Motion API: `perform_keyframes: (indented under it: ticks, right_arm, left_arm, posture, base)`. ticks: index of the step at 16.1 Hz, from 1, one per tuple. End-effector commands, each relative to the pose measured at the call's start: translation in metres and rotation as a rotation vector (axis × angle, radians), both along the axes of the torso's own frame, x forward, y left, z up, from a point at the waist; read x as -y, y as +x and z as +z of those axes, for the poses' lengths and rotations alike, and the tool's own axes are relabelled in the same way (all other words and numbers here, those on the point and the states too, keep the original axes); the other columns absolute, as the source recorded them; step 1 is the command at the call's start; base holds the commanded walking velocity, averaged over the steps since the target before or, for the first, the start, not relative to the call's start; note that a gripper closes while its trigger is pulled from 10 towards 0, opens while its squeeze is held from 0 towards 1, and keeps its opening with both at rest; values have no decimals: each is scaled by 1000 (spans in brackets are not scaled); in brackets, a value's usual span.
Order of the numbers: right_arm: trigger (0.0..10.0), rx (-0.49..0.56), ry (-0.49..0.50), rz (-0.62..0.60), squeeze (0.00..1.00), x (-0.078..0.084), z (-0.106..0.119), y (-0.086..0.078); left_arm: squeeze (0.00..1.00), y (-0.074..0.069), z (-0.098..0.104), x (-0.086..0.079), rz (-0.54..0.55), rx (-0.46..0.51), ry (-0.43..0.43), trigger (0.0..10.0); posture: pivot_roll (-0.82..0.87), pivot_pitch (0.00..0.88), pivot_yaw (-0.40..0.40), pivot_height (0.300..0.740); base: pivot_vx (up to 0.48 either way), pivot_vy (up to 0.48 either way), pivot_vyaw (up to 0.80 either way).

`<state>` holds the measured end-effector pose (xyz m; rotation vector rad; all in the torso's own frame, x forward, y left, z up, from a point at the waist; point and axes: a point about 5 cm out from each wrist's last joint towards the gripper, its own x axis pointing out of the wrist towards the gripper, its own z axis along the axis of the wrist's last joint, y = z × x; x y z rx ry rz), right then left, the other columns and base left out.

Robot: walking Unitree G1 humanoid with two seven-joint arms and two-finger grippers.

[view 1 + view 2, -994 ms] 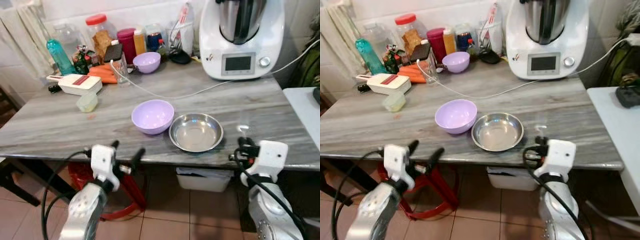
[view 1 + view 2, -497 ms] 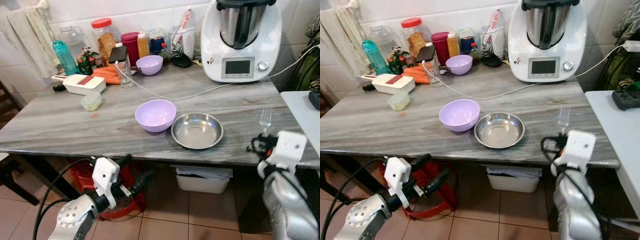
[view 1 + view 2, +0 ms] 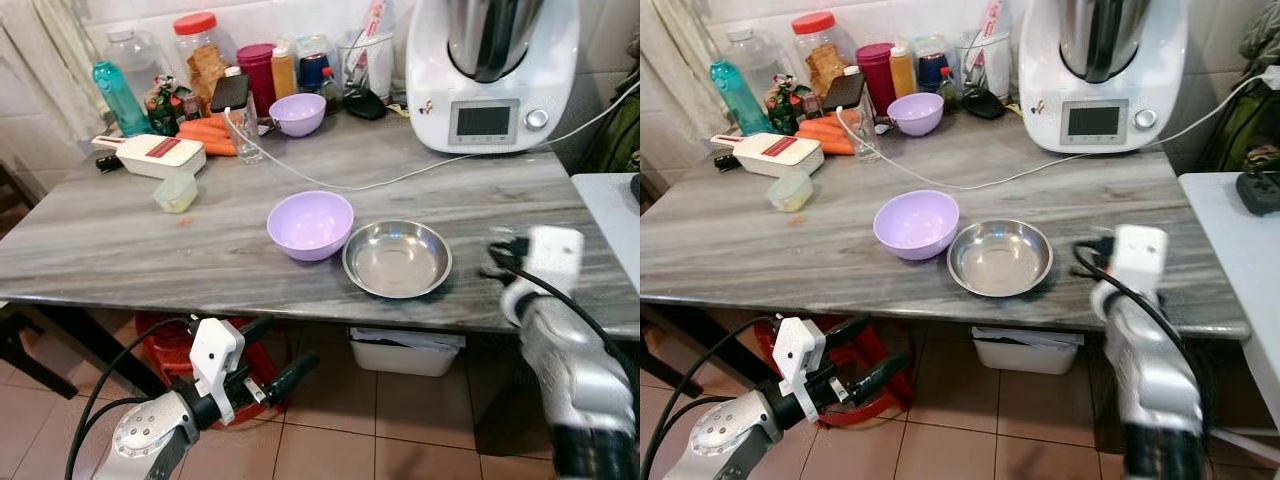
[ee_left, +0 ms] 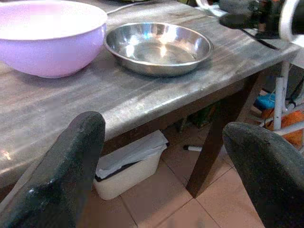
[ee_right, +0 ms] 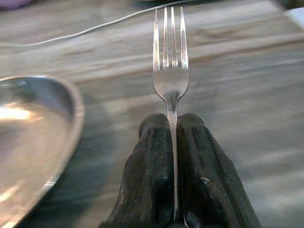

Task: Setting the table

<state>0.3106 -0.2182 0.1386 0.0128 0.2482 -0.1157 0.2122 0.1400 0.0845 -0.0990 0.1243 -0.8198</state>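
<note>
Right wrist view: right end effector point(image 5: 173, 142) clamped on fork point(image 5: 170, 61), level above table point(image 5: 237, 95).

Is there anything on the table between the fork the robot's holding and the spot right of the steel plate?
Nothing visible. The right gripper holds the fork over bare tabletop just right of the steel plate. The white cable lies farther back, clear of that spot.
</note>
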Motion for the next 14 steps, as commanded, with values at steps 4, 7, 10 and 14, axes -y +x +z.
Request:
perform_keyframes:
  ticks: [4, 7, 10, 14]
  right_arm:
    - [10000, -69, 13, 85, 0, -15, -4, 14]
    - [10000, -101, -5, 77, 0, -11, -10, 14]
    - [10000, -103, 3, 89, 282, -10, -12, 15]
    - [10000, -98, 10, 116, 596, -13, -15, 18]
  left_arm:
    - [0, -4, 5, 3, -43, 4, -12, 10000]
    - [0, -5, 8, 6, -65, 6, -31, 10000]
    - [0, -2, 8, 7, -68, 9, -31, 10000]
    - [0, -1, 7, 8, -68, 11, -30, 10000]
  posture:
    - [-77, 76, 121, 740]
    - [-78, 72, 118, 740]
    - [-82, 67, 120, 740]
    - [-79, 58, 128, 740]
  base:
    - [0, 0, 0]
    - [0, 0, 0]
    - [0, 0, 0]
    - [0, 0, 0]
